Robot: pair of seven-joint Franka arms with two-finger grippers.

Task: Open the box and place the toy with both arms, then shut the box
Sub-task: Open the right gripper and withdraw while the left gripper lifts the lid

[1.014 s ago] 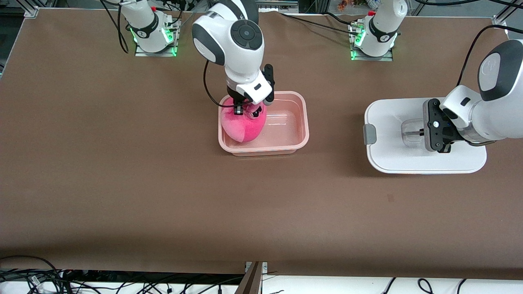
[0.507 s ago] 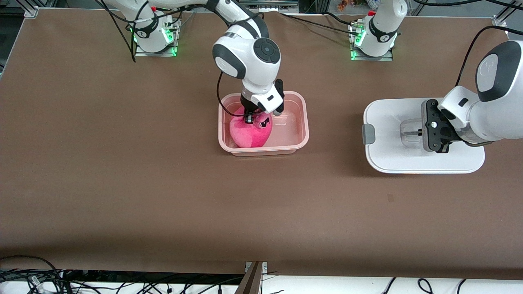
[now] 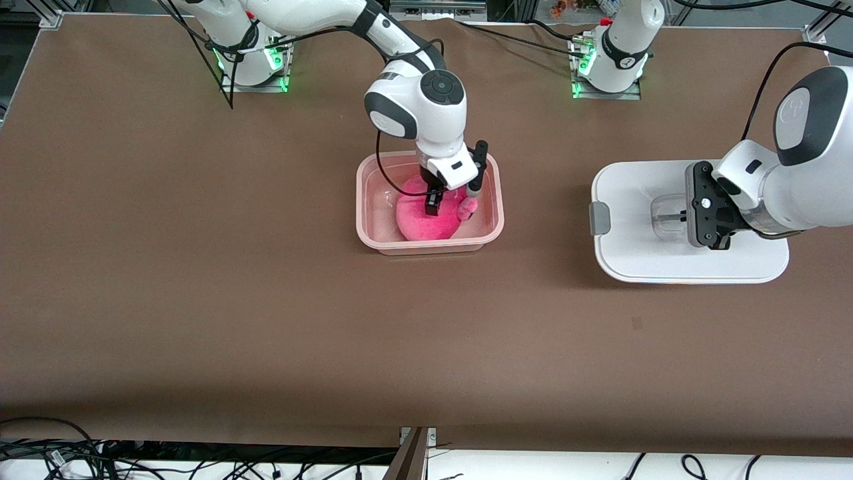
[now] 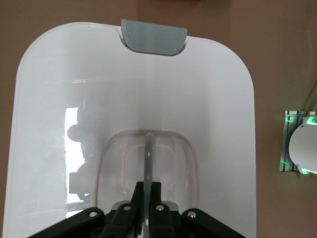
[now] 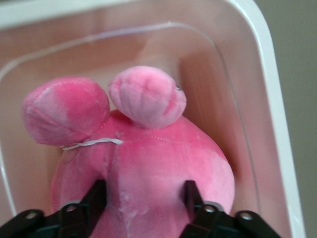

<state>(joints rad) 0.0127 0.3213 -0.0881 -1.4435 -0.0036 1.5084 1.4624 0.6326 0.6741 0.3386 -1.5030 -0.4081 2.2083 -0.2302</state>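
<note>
Just above the middle of the front view, the box [image 3: 426, 249] sits open on the brown table [image 3: 200, 300]. It is a pinkish tub with its long axis running across the frame, from the right arm's end of the table toward the left arm's end. The toy [image 3: 416, 223] lies inside it, on the floor of the tub, around its middle and reaching toward the wall nearer the front camera. Its body is round, with no clear long axis. Two plush bulges [image 5: 146, 96] stand out from it on the side toward the left arm's end of the box; its face cannot be seen.

The right gripper [image 3: 453, 200] reaches down into the tub over the toy. Its jaws are spread, and in the right wrist view the fingers [image 5: 96, 196] stand one at each flank of the plush body; whether they press it I cannot tell.

At mid height of the frame, toward the left arm's end of the table and well apart from the box, is the white lid [image 3: 633, 260]. Its long axis also runs across the frame, and its grey clip [image 3: 602, 219] is on the end that faces the box. The left gripper [image 3: 690, 217] is closed on the thin handle [image 4: 148, 153] in the lid's recessed centre. The lid hangs well above the table.
</note>
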